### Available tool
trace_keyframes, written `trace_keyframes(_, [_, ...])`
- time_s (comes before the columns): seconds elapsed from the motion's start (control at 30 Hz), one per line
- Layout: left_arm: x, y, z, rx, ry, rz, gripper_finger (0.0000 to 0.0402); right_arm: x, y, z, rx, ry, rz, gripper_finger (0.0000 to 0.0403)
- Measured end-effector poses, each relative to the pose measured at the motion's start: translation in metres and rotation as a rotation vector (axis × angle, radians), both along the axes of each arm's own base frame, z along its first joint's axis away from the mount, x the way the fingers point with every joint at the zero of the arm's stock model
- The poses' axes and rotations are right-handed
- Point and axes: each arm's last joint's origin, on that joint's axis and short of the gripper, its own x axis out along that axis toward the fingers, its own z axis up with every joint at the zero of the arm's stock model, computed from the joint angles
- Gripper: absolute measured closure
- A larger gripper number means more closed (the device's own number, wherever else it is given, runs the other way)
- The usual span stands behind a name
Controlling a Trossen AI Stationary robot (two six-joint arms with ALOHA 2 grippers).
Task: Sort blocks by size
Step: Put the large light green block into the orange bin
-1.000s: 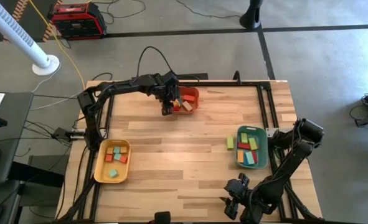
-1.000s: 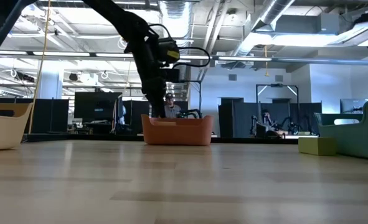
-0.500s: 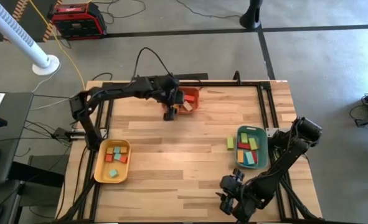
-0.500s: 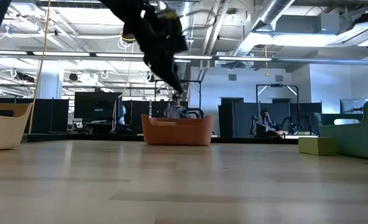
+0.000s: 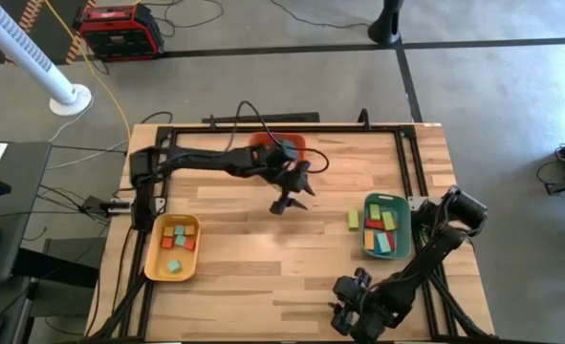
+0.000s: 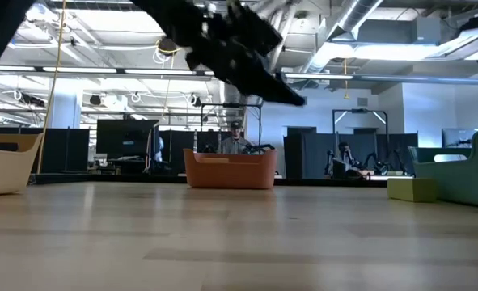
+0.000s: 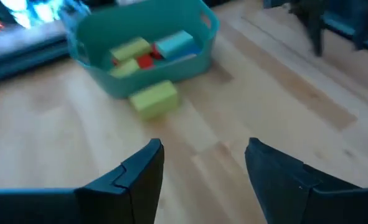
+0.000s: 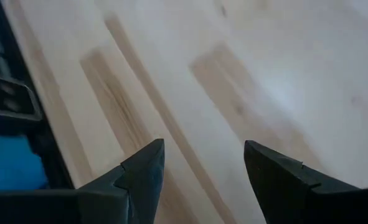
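Left tool [image 5: 284, 204] swung away from the orange plastic tray [image 5: 292, 143] at the desk's far edge, fingers apart and empty, now aimed at the lone yellow-green wooden block [image 5: 354, 220] just beside the teal tray [image 5: 402, 229]. Probably next pick. Right tool [image 5: 344, 311] open, parked at the near edge.

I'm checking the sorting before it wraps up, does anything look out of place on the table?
One yellow-green block lies on the bare table just outside the green tray, against its wall, while the other blocks sit inside trays. The left gripper, open and empty, hangs over the table's middle and faces that block.
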Motion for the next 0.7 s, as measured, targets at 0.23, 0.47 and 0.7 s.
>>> trace_keyframes(0.23, [0.032, 0.01, -0.049, -0.269, 0.023, 0.023, 0.0187, 0.005, -0.003, -0.015, 0.018, 0.102, 0.007, 0.0154])
trace_keyframes(0.47, [0.066, 0.022, -0.076, -0.384, 0.06, 0.081, 0.0187, 0.008, -0.001, -0.013, 0.032, 0.086, 0.033, 0.0154])
trace_keyframes(0.7, [0.094, 0.016, -0.083, -0.343, 0.022, 0.097, 0.0187, -0.012, 0.018, -0.013, 0.109, 0.068, 0.008, 0.0154])
